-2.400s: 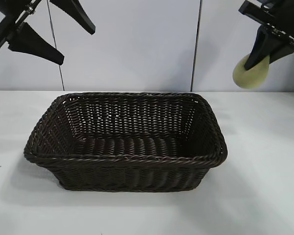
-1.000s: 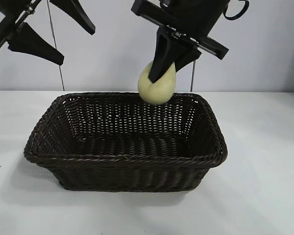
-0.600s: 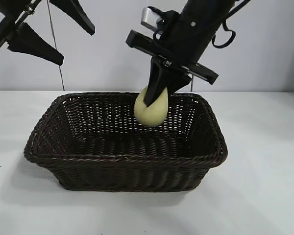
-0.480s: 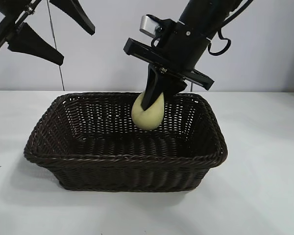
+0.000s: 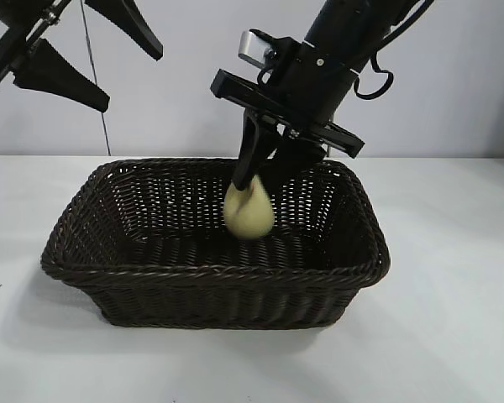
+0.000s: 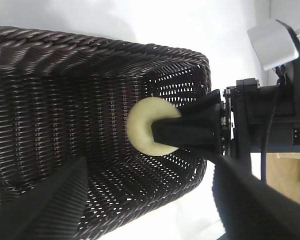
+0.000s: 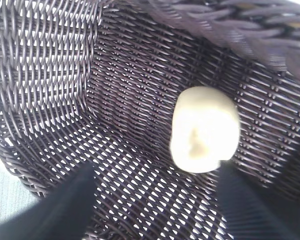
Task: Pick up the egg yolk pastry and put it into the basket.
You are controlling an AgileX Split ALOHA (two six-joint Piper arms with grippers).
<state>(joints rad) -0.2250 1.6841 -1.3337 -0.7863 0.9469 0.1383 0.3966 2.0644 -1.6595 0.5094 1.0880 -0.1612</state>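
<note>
Exterior view: one basket (image 5: 214, 285), one egg yolk pastry (image 5: 249, 211), two arms. The right gripper (image 5: 269, 168) hangs over the basket's middle, just right of centre, fingers spread; the pastry sits just below the fingertips, inside the basket's walls, its outline blurred. One finger overlaps its top edge; contact cannot be told. The left gripper (image 5: 97, 63) is parked high, well apart from the pastry, jaws spread wide and holding nothing. Open basket floor lies toward the parked arm's side of the right gripper; bare white table (image 5: 454, 336) surrounds the basket. The basket is dark brown wicker, rectangular, with sloping sides and a braided rim.

Left wrist view: one pastry (image 6: 142, 127), pale, round, smooth, partly hidden by a dark finger of the right gripper (image 6: 190, 131). The basket (image 6: 50, 45) wall stands close behind it.

Right wrist view: one pastry (image 7: 204, 129), cream, rounded, dimpled, seen between the spread fingers (image 7: 60, 210), against the openwork weave near the basket (image 7: 50, 65) corner and wall.
</note>
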